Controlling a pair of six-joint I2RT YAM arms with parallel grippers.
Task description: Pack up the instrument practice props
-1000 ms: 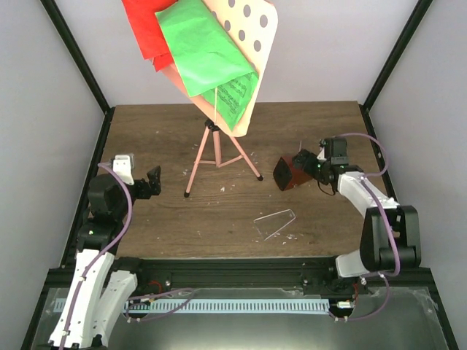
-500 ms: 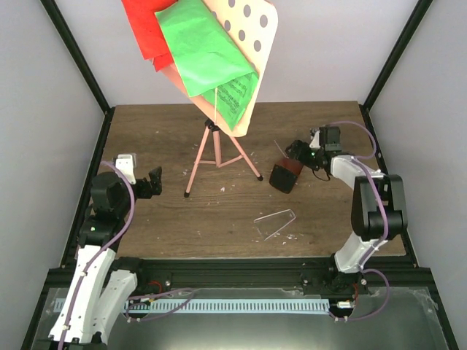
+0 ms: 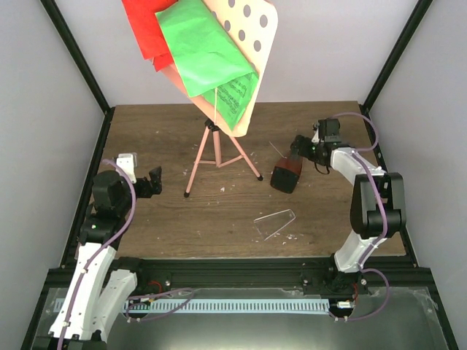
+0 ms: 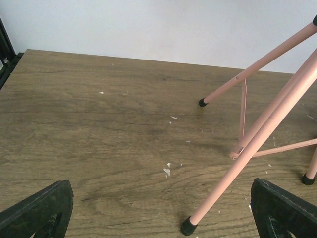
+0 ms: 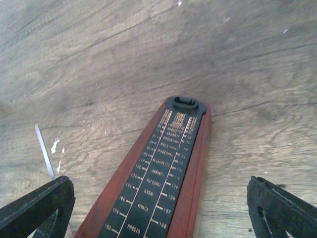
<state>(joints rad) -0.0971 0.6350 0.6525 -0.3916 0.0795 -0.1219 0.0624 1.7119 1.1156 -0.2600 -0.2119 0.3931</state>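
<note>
- Reddish-brown metronome (image 3: 286,173) is on the right half of the wooden table (image 3: 168,219), with its black scale face turned up toward the right wrist camera. No cover is on it.
- Its long axis runs roughly along the reach of the right gripper (image 3: 301,149). The narrow tip is nearest the wrist and the wide base points away, angled slightly off line.
- The right jaws stand wide apart, one finger on either side of the narrow end. No contact is visible. Judgement: the coming grasp depends on closing squarely across that narrow end.
- The right arm is much the nearer. The left gripper (image 3: 152,182) hangs well apart at the table's left, jaws also spread and empty, facing the stand's feet.
- Clear plastic cover (image 3: 276,221) lies flat near the metronome, toward the arm bases.
- Thin silver strip (image 5: 44,151) lies just beside the metronome.
- Pink music stand (image 3: 216,149) is upright at centre rear, with the green sheet (image 3: 204,51) and red sheet (image 3: 149,33) on its desk.
- Count: one metronome, one cover, one strip, one three-legged stand, one red sheet. There is one green sheet, and I cannot tell whether its printed lower flap is a second.
</note>
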